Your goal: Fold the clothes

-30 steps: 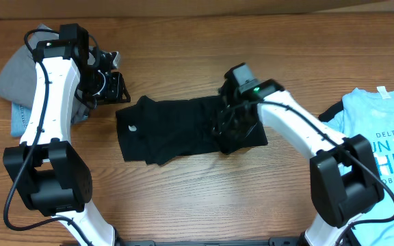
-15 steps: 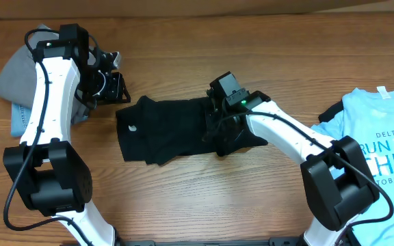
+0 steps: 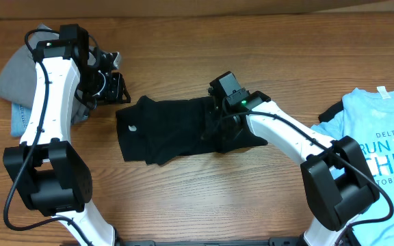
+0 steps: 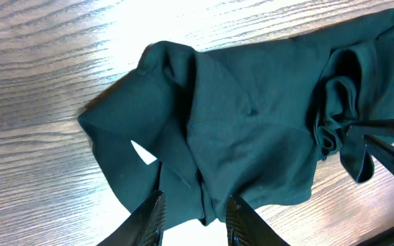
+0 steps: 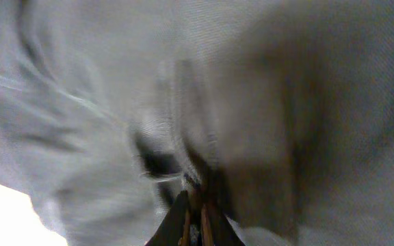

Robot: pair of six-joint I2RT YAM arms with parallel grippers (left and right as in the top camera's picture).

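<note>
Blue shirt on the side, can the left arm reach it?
Probably not. The left arm stands far left, the blue shirt lies at the right edge, and the right arm, on the black shirt, is between.

I see bare table [image 3: 197, 198] on the near side of the black T-shirt [image 3: 169, 130]; grey clothes [image 3: 12, 78] crowd my left, a blue T-shirt [image 3: 382, 130] my right.

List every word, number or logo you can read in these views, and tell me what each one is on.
"DELTA ZET": on the light blue T-shirt, cut off by the frame edge.
"RUN TO": same shirt, cut off.
"CHIC": same shirt, cut off.
"TOBER 1": same shirt, cut at both ends.
Small white logo on the black T-shirt: too small to read.
Both wrist views: no text.
</note>
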